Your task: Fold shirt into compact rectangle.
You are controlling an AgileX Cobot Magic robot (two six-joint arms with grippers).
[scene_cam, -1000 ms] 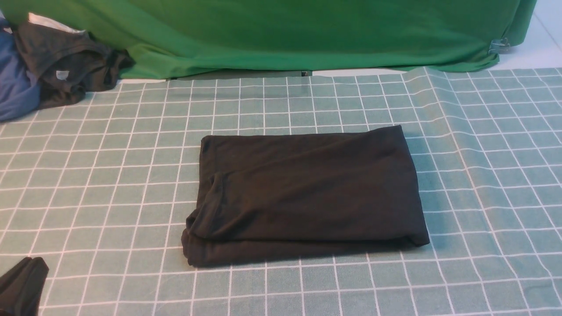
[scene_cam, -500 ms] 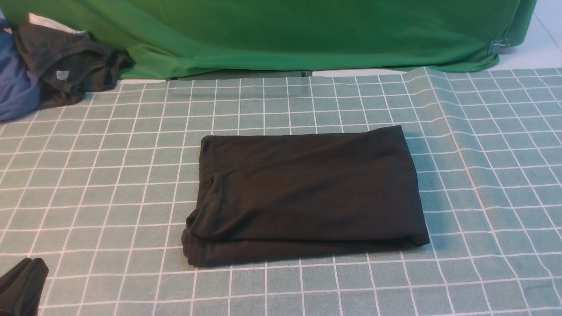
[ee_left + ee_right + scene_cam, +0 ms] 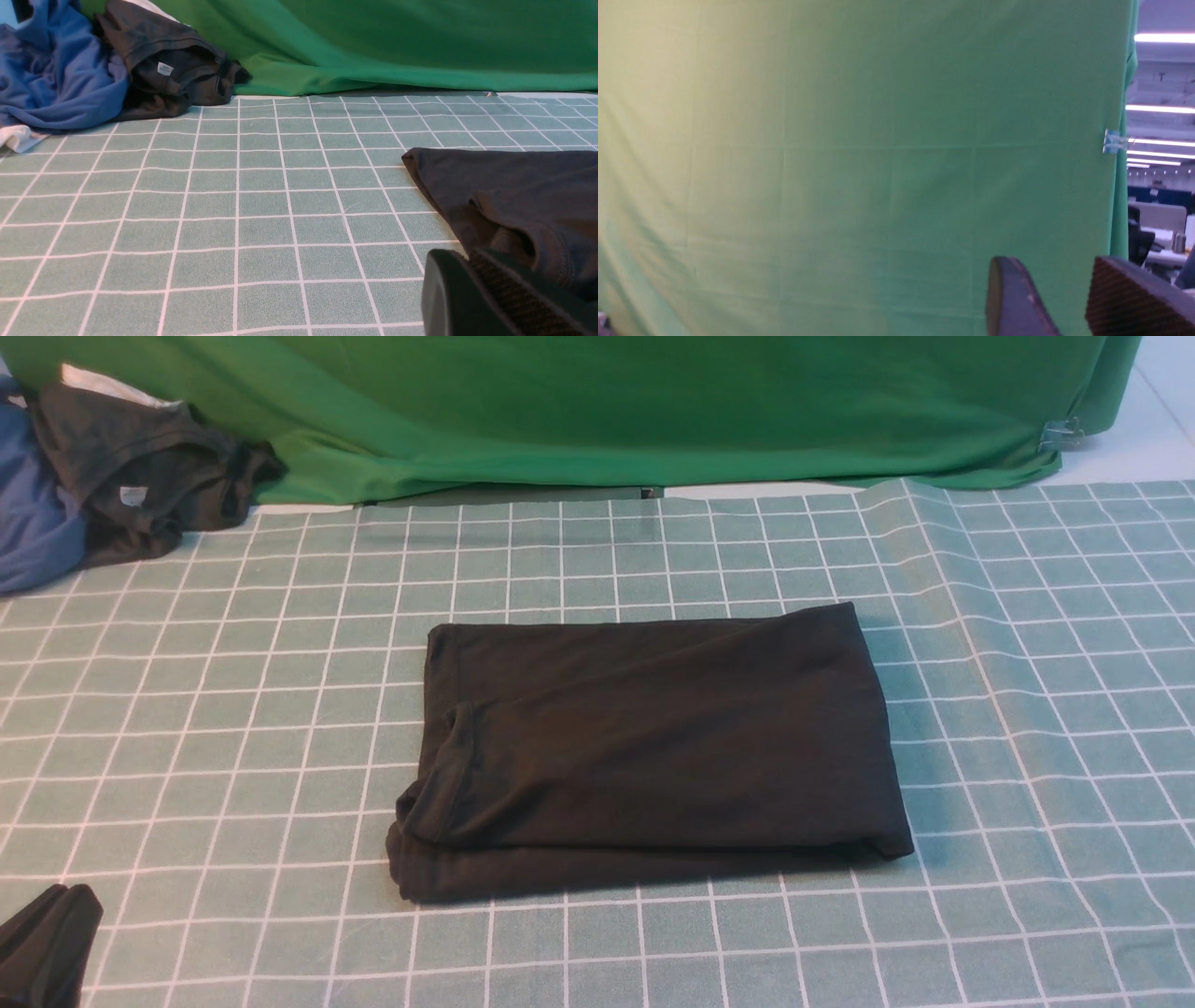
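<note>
Shirt [image 3: 653, 747]: black, folded into a rough rectangle, laid flat mid-cloth, untouched.
Checked cloth [image 3: 1027, 663]: teal, white grid, spread under everything.
Left gripper [image 3: 47, 943]: seen at near left, closed, nothing held.
Right gripper [image 3: 1069, 298]: jaws parted, empty, faced toward the green cloth [image 3: 597, 411].
Far left: dark grey garment [image 3: 140, 476] heaped on blue garment [image 3: 33, 523].

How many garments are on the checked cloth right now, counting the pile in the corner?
3 for certain: the folded black shirt in the middle, plus a dark grey garment and a blue garment heaped at the far left. A white scrap beside them may be a fourth.
</note>
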